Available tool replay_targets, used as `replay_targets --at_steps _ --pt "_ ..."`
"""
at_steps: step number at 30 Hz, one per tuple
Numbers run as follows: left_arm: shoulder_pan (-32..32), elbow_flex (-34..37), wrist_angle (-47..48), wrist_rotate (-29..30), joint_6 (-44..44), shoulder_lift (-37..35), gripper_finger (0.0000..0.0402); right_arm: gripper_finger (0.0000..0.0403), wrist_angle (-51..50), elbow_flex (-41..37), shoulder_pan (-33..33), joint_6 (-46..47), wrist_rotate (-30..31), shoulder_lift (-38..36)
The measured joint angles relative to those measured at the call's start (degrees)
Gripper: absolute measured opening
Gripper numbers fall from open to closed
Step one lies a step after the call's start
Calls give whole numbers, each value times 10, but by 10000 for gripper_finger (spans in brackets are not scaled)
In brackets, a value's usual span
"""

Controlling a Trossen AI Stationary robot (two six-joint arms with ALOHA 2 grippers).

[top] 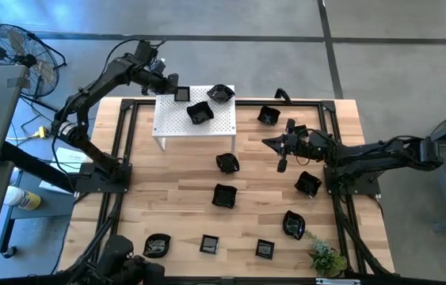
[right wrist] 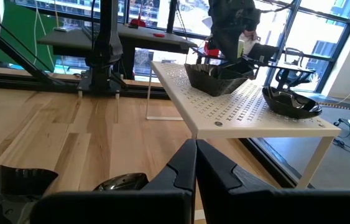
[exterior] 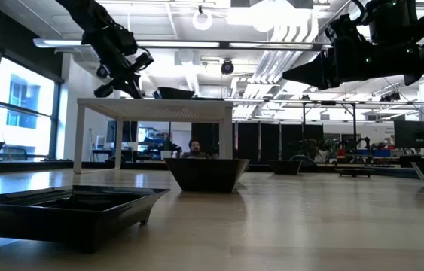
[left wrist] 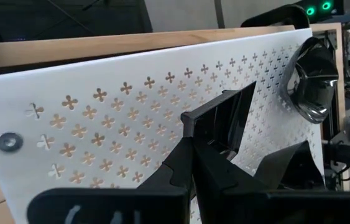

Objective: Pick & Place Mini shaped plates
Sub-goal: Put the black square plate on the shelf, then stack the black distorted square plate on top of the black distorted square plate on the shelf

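My left gripper (top: 175, 89) is over the far left part of the white perforated platform (top: 171, 119), shut on a small square black plate (left wrist: 227, 121). Two more black plates rest on the platform: a square one (top: 200, 112) and a glossy scalloped one (top: 220, 93). Several mini plates lie on the wooden table, among them one at the centre (top: 227, 162) and one just nearer (top: 224, 195). My right gripper (top: 270, 143) hangs shut above the table, right of the platform, with nothing in it. My left gripper pinches the square plate's rim (left wrist: 192, 119) between its two fingers, at the edge nearest the wrist. The fingers slant down onto it from the table's left. The plate is tilted just above the platform; whether its far edge touches the platform I cannot tell.
More plates (top: 308, 184) lie at the far right (top: 268, 115), beside the right arm and along the near edge (top: 157, 245), (top: 210, 244), (top: 265, 249), (top: 294, 225). A small green plant (top: 327, 257) stands at the near right. A black frame (top: 127, 142) edges the table.
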State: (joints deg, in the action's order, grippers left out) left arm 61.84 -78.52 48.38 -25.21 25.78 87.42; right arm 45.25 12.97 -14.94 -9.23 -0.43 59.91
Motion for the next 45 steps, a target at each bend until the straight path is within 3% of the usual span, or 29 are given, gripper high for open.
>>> replay_targets --at_steps 6,18,25,28,31,38,45 --pt "0 0 18 11 -20 0 8 2 0 0 0 0 0 0" --pt "0 -1 24 28 -41 0 79 2 0 0 0 0 0 0" --pt "0 -57 94 81 -171 -12 57 3 -10 0 0 0 0 0" --pt "0 -50 77 104 -214 -51 32 2 -23 0 0 0 12 0" --pt "-17 -3 37 122 -241 -102 6 2 -31 0 0 2 17 0" --pt "-100 188 -144 142 -260 -250 5 2 -30 0 0 20 17 0" --pt "-231 415 -449 200 -256 -374 2 2 -14 0 -1 86 15 -3"
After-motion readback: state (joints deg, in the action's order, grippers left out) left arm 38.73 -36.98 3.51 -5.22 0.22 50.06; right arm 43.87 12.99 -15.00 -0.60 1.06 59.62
